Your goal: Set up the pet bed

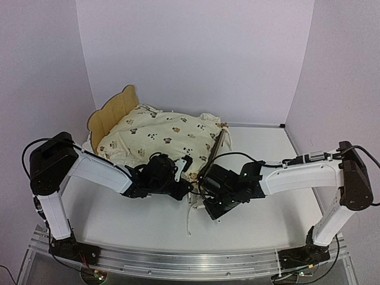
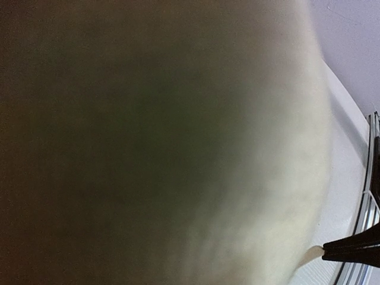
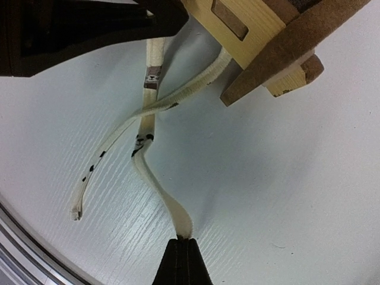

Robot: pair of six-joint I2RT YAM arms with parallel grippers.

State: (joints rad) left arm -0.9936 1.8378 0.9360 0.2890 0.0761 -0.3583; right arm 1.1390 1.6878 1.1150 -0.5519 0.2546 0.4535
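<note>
one pet bed (image 1: 110, 116), one cover (image 1: 160, 133), two ties (image 3: 145, 110) — right claw (image 3: 181, 252) pinches one.

The pet bed (image 1: 110, 119) is sitting at the back left of the desk (image 1: 279, 196), its light plywood frame mostly lying under a cream printed cover (image 1: 166, 133). Its scalloped bear-ear headboard (image 1: 120, 100) is standing upright at the left end. A slotted plywood corner (image 3: 249, 35) is showing at the foot end.

The bear-eared plywood pet bed frame (image 1: 110, 116) is light tan, the ruffled fabric cover (image 1: 160, 133) cream with dark brown animal faces, the fabric tie strips (image 3: 155, 56) cream with black flecks, the flat table (image 1: 267, 208) white.
</note>
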